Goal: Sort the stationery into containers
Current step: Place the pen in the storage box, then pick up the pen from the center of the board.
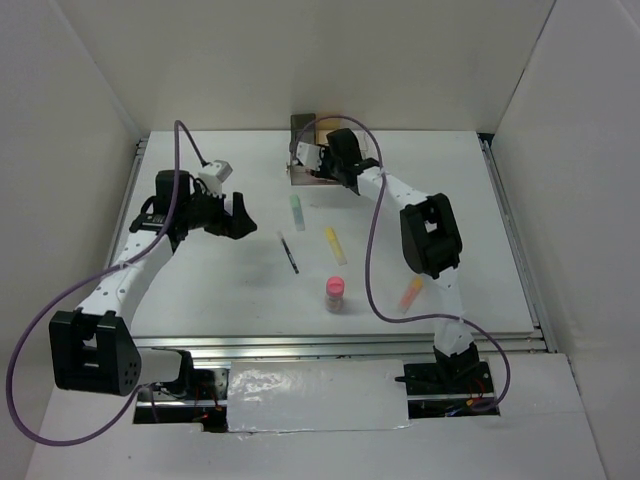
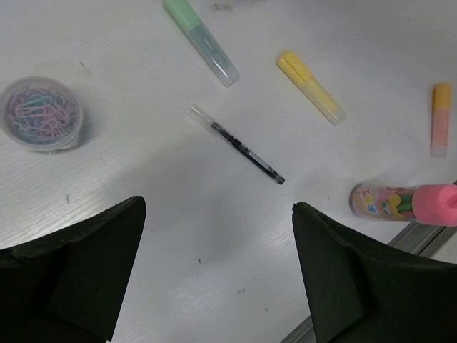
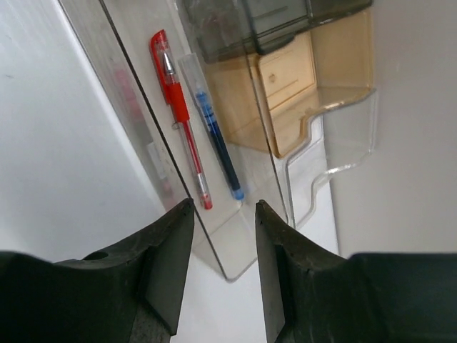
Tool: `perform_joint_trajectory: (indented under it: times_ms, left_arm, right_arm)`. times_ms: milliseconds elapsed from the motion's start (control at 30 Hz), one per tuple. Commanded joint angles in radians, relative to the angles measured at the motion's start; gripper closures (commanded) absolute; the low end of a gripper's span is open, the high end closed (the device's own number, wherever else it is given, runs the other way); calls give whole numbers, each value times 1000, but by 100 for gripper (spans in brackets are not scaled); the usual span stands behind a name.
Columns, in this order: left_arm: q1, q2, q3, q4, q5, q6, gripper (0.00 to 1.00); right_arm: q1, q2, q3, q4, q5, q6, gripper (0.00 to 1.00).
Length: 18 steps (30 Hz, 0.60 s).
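My left gripper (image 1: 228,215) (image 2: 218,207) is open and empty, hovering over bare table. Ahead of it lie a black pen (image 2: 237,144) (image 1: 288,251), a green marker (image 2: 201,41) (image 1: 297,211), a yellow marker (image 2: 310,86) (image 1: 335,244), an orange marker (image 2: 440,119) (image 1: 411,293), a pink stubby cylinder (image 2: 407,201) (image 1: 336,293) and a round pot of paper clips (image 2: 41,114). My right gripper (image 1: 304,163) (image 3: 224,207) is open and empty just over the near end of the long clear tray (image 3: 239,246), which holds a red pen (image 3: 178,114) and a blue pen (image 3: 214,136).
The tan box (image 3: 300,78) and dark grey box (image 3: 264,21) adjoin the tray; the cluster (image 1: 305,135) stands at the table's back, by the rear wall. White walls close in both sides. A metal rail (image 1: 340,345) runs along the table's near edge.
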Motion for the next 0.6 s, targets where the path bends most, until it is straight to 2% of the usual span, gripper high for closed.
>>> perform_joint_trajectory:
  times_ms: [0,67,100,267,400,567]
  left_arm:
    - [-5,-17,15,14,-74,36,5]
    - [11,-11,12,10,-92,27,5]
    - [18,-6,12,13,-92,7,6]
    - [95,9,25,18,-43,-54,1]
    - [144,15,56,-8,-8,-54,1]
    - [190,6,65,-40,3,-37,1]
  right_arm:
    - [-3,-200,13,-88,-26,255,54]
    - [-8,-254,37,-181,-127,405,54]
    - [-8,-268,50,-266,-158,449,54]
    - [42,-289,59,-481,-336,667,57]
    - [91,-220,83,-569,-388,735,59]
    - [147,-104,154,-632,-364,742,61]
